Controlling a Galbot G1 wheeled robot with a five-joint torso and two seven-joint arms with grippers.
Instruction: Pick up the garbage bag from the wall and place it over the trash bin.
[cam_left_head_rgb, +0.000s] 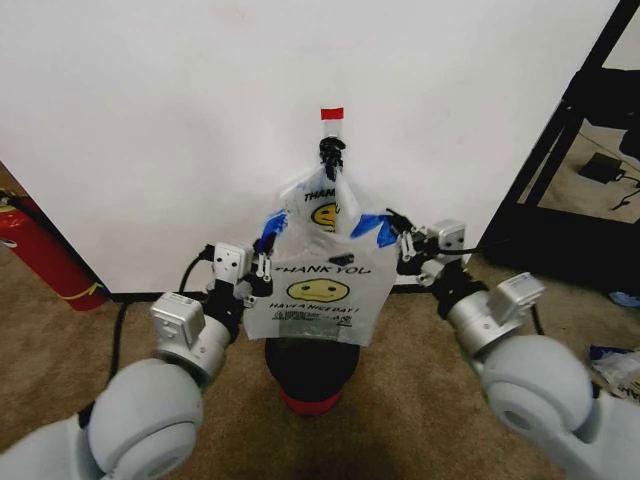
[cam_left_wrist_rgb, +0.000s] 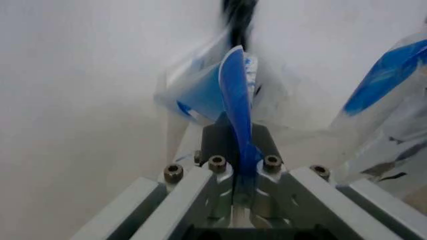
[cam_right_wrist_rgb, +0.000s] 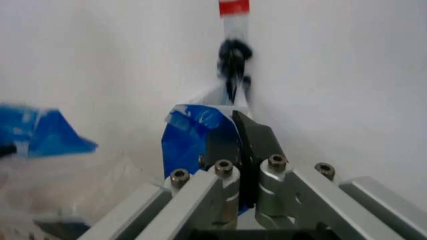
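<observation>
2 grippers, left (cam_left_head_rgb: 262, 268) and right (cam_left_head_rgb: 403, 243), pinch the bag (cam_left_head_rgb: 320, 295) by its blue edges, fingers pressed together (another hangs on the hook (cam_left_head_rgb: 331, 153)); next, lower it over the bin (cam_left_head_rgb: 309, 375).

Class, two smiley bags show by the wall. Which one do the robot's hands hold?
The lower, spread garbage bag, with blue handles, above the trash bin. The left hand and right hand pinch it; the smaller bag hangs from the hook.
</observation>
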